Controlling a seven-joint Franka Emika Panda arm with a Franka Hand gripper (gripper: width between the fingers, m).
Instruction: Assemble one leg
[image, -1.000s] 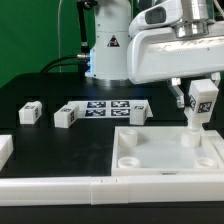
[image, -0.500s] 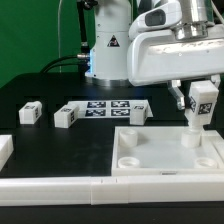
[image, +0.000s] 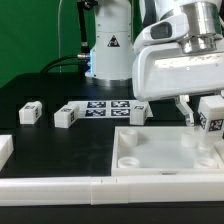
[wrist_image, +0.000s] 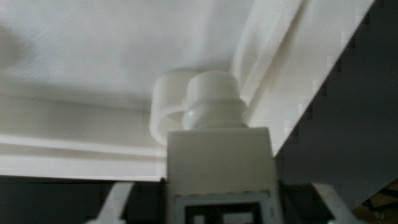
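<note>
My gripper (image: 207, 110) is shut on a leg (image: 212, 118), a stubby white block with a black-and-white tag, held upright at the exterior view's right. Its lower end hangs at the far right corner of the large white panel (image: 160, 152). In the wrist view the leg (wrist_image: 222, 150) fills the middle between my fingers (wrist_image: 118, 205). Its round tip is beside a round corner socket (wrist_image: 169, 105) of the panel, by the raised rim. I cannot tell whether the tip is touching the socket.
Three more legs lie on the black table: two at the left (image: 31, 113) (image: 67, 116) and one (image: 139, 110) behind the panel. The marker board (image: 105, 107) lies between them. Long white rails (image: 60, 187) run along the front edge, with a white piece (image: 5, 150) at far left.
The gripper, with the leg in it, has shifted toward the exterior view's right and a little lower, toward the panel's right edge. Nothing else has moved.
</note>
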